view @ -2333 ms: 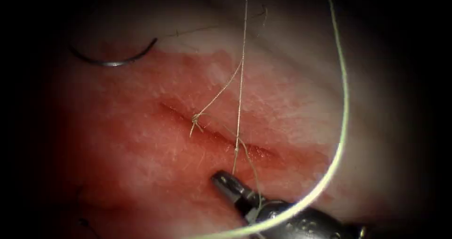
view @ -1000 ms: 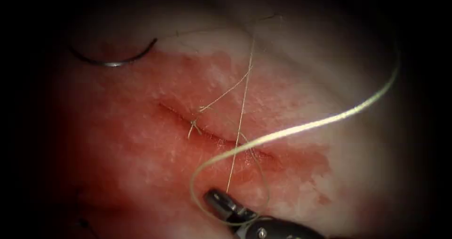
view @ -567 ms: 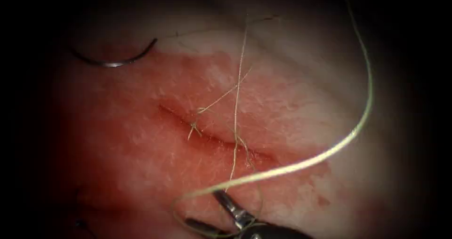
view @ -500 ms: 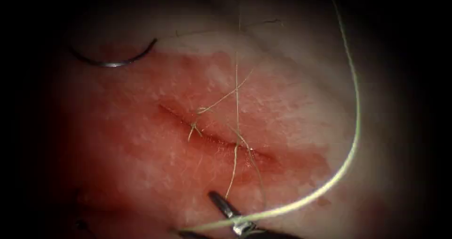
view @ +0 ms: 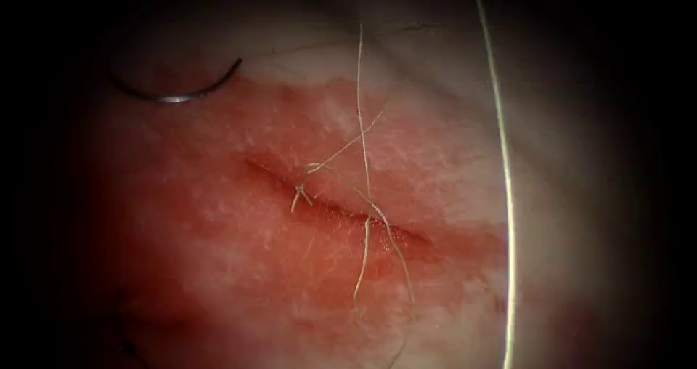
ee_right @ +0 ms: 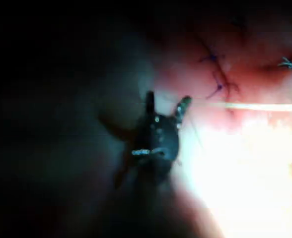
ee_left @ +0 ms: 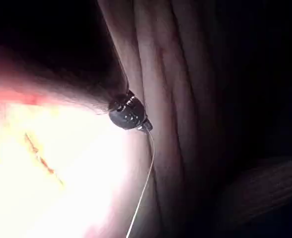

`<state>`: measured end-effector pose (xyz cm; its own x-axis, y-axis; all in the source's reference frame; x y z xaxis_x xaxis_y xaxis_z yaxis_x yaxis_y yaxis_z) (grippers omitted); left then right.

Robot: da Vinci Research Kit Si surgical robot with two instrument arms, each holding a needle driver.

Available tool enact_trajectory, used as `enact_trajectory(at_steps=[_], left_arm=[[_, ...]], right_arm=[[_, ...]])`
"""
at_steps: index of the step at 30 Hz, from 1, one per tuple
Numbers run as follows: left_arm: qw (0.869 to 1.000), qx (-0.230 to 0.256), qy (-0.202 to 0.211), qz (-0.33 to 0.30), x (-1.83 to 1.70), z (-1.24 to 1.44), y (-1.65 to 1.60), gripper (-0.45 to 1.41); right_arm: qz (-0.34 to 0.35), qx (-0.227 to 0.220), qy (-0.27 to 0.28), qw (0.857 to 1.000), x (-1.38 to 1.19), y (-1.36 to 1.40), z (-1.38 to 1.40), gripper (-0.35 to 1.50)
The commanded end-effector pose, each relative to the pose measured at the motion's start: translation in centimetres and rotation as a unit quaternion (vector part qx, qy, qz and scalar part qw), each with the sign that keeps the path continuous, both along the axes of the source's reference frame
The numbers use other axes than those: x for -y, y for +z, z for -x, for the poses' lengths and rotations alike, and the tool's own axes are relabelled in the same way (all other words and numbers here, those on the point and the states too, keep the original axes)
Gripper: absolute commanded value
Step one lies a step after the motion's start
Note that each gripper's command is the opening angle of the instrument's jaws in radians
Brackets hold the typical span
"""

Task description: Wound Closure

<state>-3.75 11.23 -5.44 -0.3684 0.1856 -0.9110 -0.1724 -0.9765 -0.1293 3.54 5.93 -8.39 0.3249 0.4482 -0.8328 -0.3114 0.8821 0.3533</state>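
The left tool (ee_left: 137, 120) has its jaws closed on the thread (ee_left: 145, 183), which hangs from its tip in a long loose line. The right tool (ee_right: 167, 103) has its jaws wide apart and holds nothing. It sits just near a tight, bright bit of thread. On the tissue (view: 218, 267), thin thread crosses the cut (view: 334, 211) and trails toward the near side. A small knot (view: 299, 192) sits on the cut, left of where the thread crosses. One thick bright strand runs from far to near on the right, well apart from the cut. The needle (view: 173, 96) lies far off to the left of the cut. It seems to rest on top of the tissue, not in it. I think the pull on the thread should be soft and slow, so the knot is not tugged. The loose strands should be kept from tangling, and the open tool should stay off the tissue.
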Motion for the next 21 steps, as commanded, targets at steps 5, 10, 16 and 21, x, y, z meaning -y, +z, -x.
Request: enact_trajectory(at_steps=[5, 10, 16, 21], left_arm=[[1.0, 0.023, 0.01, 0.007, 0.0, 0.54, -0.1, -0.35], [0.998, 0.048, 0.025, 0.012, 0.16, 0.68, -0.27, -0.35], [0.996, 0.079, 0.03, 0.02, 0.52, 0.55, -0.65, -0.35], [0.994, 0.11, 0.027, 0.01, 0.93, 0.44, -0.91, -0.35]], right_arm=[[0.0, -0.001, -0.007, 1.0, 0.13, 0.0, 0.27, 1.48], [-0.002, 0.003, -0.017, 1.0, 0.12, -0.05, 0.64, 1.43], [-0.011, 0.032, -0.019, 0.999, -0.09, -0.03, 1.24, 1.41], [-0.033, 0.081, -0.053, 0.995, -0.23, 0.1, 1.84, 1.33]])
